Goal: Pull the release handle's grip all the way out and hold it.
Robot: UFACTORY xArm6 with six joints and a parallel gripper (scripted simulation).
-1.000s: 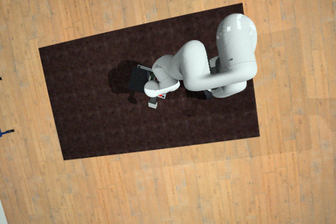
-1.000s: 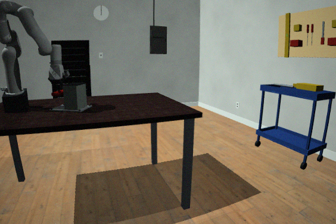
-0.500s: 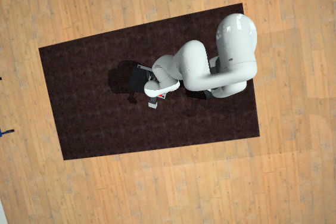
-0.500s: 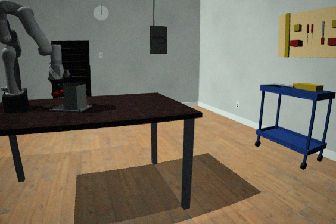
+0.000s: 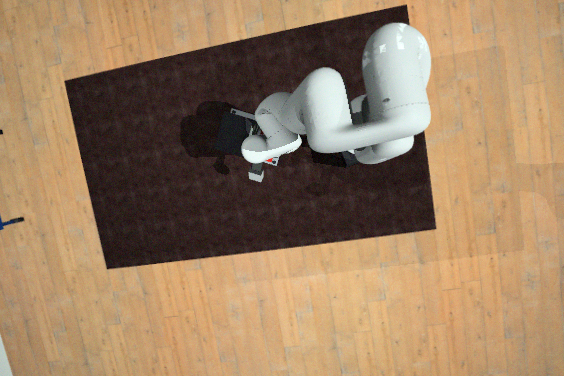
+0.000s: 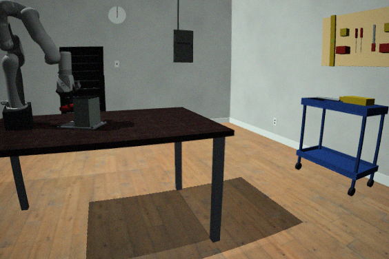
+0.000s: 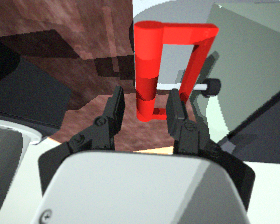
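Note:
The release handle's grip (image 7: 149,70) is a red bar on red arms, joined by a thin rod to the grey housing (image 7: 242,65). In the wrist view my gripper (image 7: 145,97) is open, with one black finger on each side of the bar's near end and gaps to both. In the exterior view the gripper (image 6: 67,95) hangs over the red grip (image 6: 66,107), just left of the housing (image 6: 87,111). From above, my wrist covers most of the grip; only a bit of red (image 5: 270,160) shows beside the dark housing (image 5: 232,134).
The housing stands on a flat base plate (image 6: 82,127) on the dark table (image 6: 114,129). My arm's base (image 6: 16,116) sits at the table's left end. A blue cart (image 6: 339,139) and a tool board (image 6: 358,37) stand far off at the right wall.

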